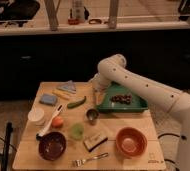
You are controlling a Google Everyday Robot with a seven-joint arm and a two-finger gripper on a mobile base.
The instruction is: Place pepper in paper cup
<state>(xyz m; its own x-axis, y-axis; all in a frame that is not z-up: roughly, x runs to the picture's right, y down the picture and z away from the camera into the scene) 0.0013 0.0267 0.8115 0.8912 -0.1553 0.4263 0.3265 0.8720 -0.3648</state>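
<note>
- The pepper (76, 103) – slender, smooth, dark green, slightly curved – lies flat on the table (149, 126) near its middle, well apart from the paper cup (36, 116).
- The paper cup is short, wide and plain white, and stands upright at the table's left edge.
- The gripper (94, 94) hangs at the end of a glossy white arm (133, 82), just left of the green tray (138, 107) and to the right of the pepper; how its grasp stands cannot be made out.
- Between pepper and paper cup lie a round orange fruit (57, 121) and a white-handled utensil (49, 123).
- A small metal cup (92, 116) stands just beside the pepper's lower right – a translucent green cup (77, 131) below it.
- In front: a dark bowl (52, 145), an orange bowl (130, 141), a fork (90, 159).
- The table is pale wood; dark cabinet fronts stand behind it.
</note>
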